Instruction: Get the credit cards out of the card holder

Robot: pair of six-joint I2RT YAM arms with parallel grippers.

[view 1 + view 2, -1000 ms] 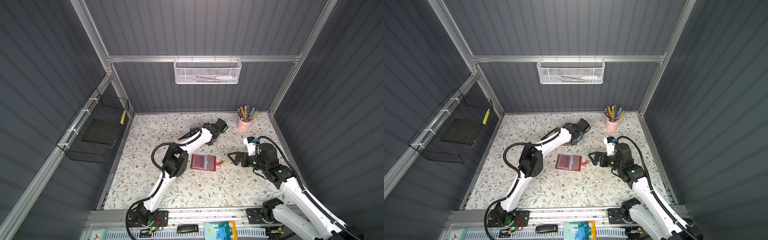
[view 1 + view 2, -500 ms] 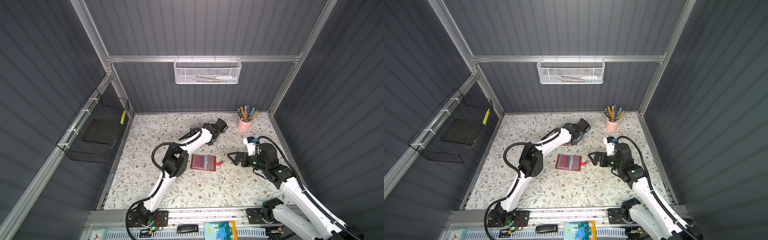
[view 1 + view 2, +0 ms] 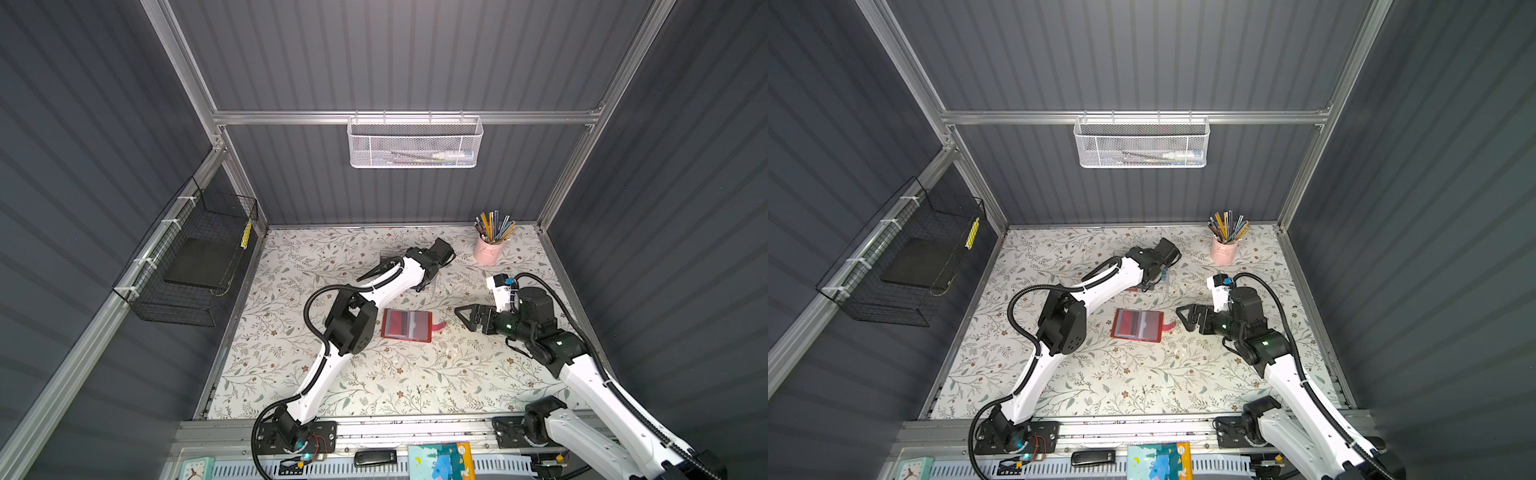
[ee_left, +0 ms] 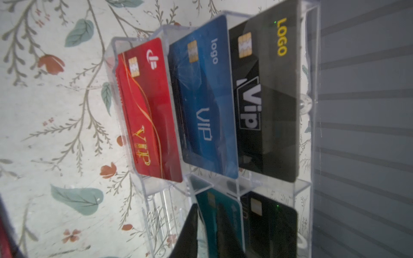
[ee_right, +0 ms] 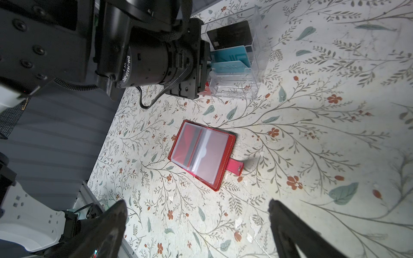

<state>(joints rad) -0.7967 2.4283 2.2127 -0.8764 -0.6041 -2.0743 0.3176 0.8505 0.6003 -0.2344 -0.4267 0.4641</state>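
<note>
Left wrist view: 3 cards stand in a clear acrylic rack point(image 4: 312, 67). The red card point(image 4: 152, 107) reads "VIP" in gold. The blue card point(image 4: 207, 96) reads "logo" and "VIP", and the black card point(image 4: 268, 89) reads "LOGO" in yellow and "ViP" in white. Each has a chip. A teal credit card point(image 4: 225, 198) sits in a neighbouring slot with the left hand point(image 4: 206, 208) at it, 1 dark finger on either side. I cannot tell whether they pinch it. In both top views the left arm stretches toward the upper middle of the floral desk point(image 3: 291, 374). The red stitched card holder point(image 3: 406, 325) lies open and flat at centre, clear sleeves up. Just right of its pink strap, the right hand point(image 3: 463, 319) hangs spread wide, holding nothing.
</note>
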